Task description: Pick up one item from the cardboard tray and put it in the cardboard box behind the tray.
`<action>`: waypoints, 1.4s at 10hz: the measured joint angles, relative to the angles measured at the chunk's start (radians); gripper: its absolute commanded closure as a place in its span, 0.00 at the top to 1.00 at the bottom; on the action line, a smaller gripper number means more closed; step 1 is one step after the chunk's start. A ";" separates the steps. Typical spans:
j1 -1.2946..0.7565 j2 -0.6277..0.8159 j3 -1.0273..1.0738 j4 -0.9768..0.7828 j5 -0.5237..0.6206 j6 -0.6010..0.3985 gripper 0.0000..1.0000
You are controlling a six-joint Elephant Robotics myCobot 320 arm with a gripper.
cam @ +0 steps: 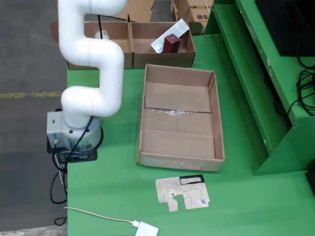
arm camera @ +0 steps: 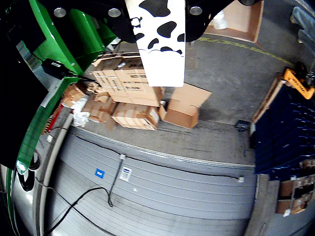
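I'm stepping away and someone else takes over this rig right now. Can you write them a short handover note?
Gripper: shut on a white, black-spotted cow-pattern carton. The wrist view faces the warehouse floor, not the table.
Large brown cardboard tray: looks empty.
Divided cardboard box behind it: the right compartment holds a small dark red box and a white packet. The left compartment is mostly hidden by the white arm.
Done: pick-up.
Left: carry the carton over the box and release.
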 measured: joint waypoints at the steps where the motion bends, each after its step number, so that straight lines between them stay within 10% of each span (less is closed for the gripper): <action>1: -0.001 0.043 0.000 -0.043 0.040 -0.002 0.00; 6: 0.104 0.278 0.006 -0.276 0.078 0.084 0.00; 14: 0.242 0.130 0.008 -0.663 0.115 0.160 0.00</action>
